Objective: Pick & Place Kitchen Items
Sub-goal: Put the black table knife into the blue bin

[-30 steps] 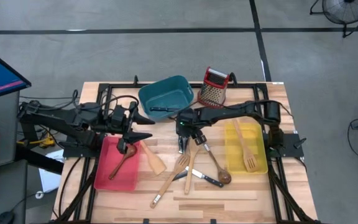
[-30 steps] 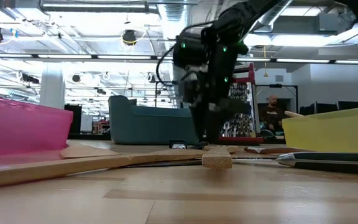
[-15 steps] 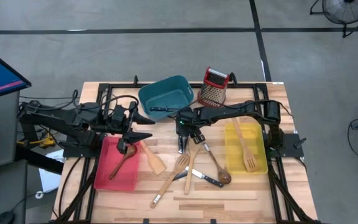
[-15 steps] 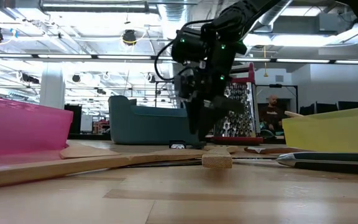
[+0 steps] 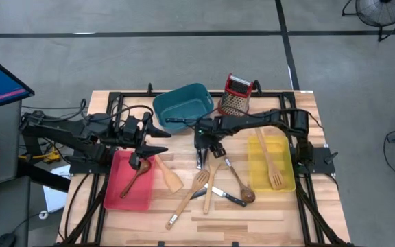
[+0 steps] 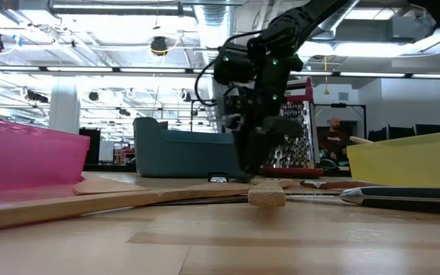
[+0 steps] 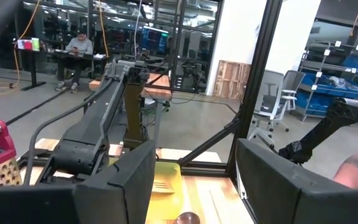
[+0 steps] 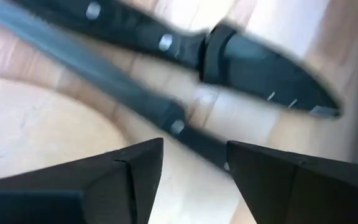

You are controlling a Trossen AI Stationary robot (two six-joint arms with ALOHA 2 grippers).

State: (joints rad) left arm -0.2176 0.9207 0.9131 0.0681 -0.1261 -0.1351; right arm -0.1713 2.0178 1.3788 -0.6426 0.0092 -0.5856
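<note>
The right claw was down low over the wooden desk, just in front of the teal plastic bin. Its two fingers stood apart, with nothing between them. In the right wrist view, two black-handled steel knives lay on the wood right under it. It was probably low so it could close on one knife handle.

The other kitchen things lay in a loose pile near the middle of the desk. There were pale wooden spatulas and forks and a dark wooden spoon. A pale wooden fork was already in the yellow plastic bin, and a brown wooden spoon was in the red plastic bin.

The left claw waited over the red bin with its fingers apart and empty. The red-topped metal box grater stood upright at the back.
</note>
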